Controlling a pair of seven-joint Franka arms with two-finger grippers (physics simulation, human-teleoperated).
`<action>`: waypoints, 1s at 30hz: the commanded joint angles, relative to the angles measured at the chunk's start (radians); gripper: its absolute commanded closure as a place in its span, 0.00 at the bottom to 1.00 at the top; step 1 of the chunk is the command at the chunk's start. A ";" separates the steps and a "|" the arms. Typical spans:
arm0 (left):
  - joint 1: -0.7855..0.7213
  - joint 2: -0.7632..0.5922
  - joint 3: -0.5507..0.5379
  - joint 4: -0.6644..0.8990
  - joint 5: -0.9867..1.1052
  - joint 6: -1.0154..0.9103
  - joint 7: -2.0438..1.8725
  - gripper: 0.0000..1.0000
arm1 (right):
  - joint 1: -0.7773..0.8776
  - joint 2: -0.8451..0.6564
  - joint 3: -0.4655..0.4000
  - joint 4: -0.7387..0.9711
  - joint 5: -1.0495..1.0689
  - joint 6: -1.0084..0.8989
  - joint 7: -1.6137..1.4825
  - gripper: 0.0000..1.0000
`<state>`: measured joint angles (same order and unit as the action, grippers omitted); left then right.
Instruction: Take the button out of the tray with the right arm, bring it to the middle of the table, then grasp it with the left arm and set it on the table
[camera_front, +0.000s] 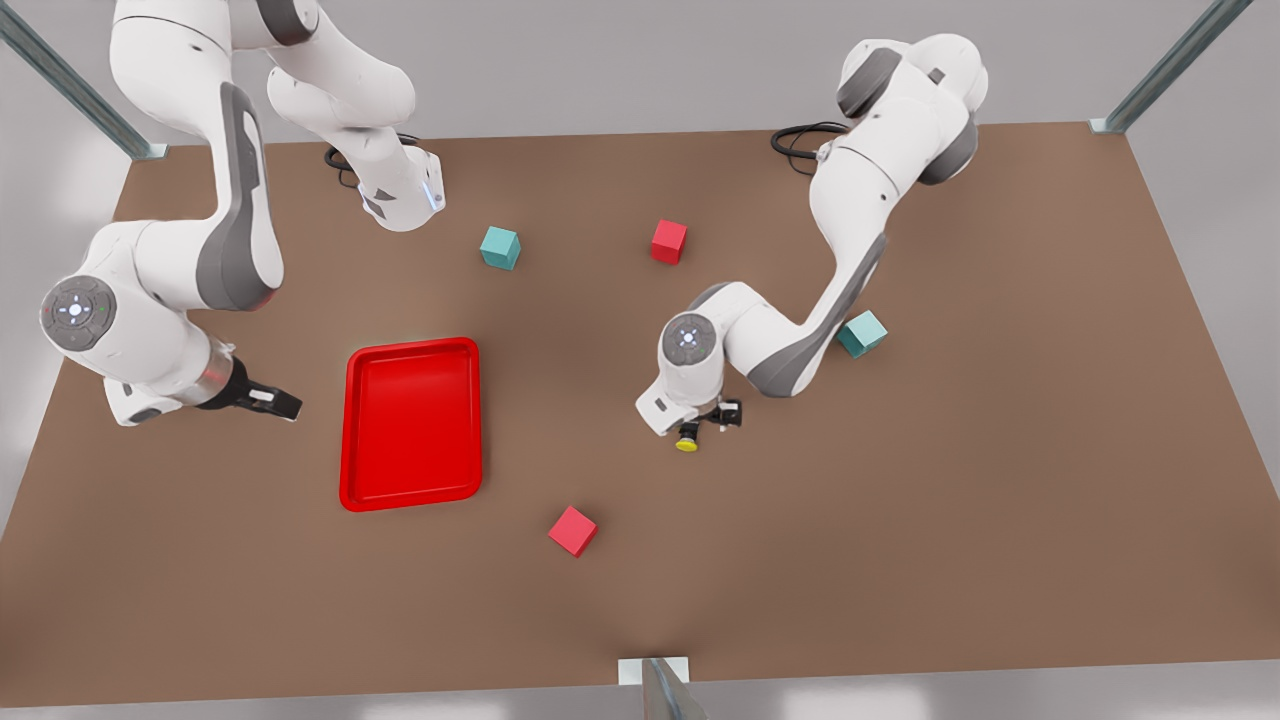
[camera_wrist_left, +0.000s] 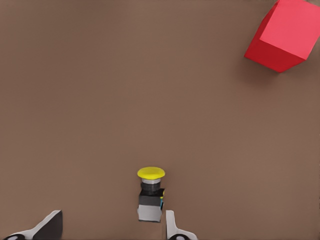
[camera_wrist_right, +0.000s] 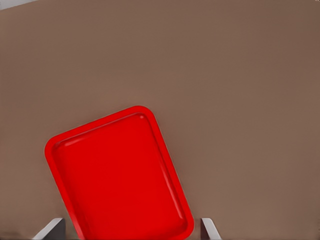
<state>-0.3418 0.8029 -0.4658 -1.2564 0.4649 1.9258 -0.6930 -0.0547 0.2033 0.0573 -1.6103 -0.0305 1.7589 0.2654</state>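
The button (camera_front: 687, 439), a yellow cap on a small grey-black body, rests on the brown table (camera_front: 1000, 480) near its middle. My left gripper (camera_front: 714, 419) is directly over it on the arm at the front view's right. In the left wrist view the button (camera_wrist_left: 150, 197) sits between the widely spread fingers of that gripper (camera_wrist_left: 113, 216), close beside one fingertip (camera_wrist_left: 170, 224) and not clamped. The red tray (camera_front: 411, 423) lies to the front view's left and holds nothing. My right gripper (camera_front: 272, 400) hangs open just left of the tray (camera_wrist_right: 120, 175), fingers spread (camera_wrist_right: 132, 221).
One red cube (camera_front: 572, 530) (camera_wrist_left: 285, 35) lies in front of the button, and another red cube (camera_front: 669, 241) is farther back. A teal cube (camera_front: 500, 247) sits at the back and a second teal cube (camera_front: 861, 333) beside the left arm's elbow.
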 joint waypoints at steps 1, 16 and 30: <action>0.004 0.010 -0.001 0.000 0.017 0.101 -0.329 0.00 | 0.001 0.011 0.001 0.001 0.000 0.011 -0.285 0.00; 0.004 0.134 -0.005 -0.024 0.003 0.213 -0.154 0.00 | 0.013 0.036 0.001 -0.007 0.001 0.016 -0.284 0.00; 0.057 0.072 -0.007 -0.204 0.078 0.309 -0.164 0.00 | 0.026 0.036 0.003 0.001 0.003 0.005 -0.268 0.00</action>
<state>-0.2870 0.8747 -0.4721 -1.4566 0.5342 2.1790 -0.8333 -0.0335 0.2412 0.0594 -1.6103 -0.0294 1.7669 0.0379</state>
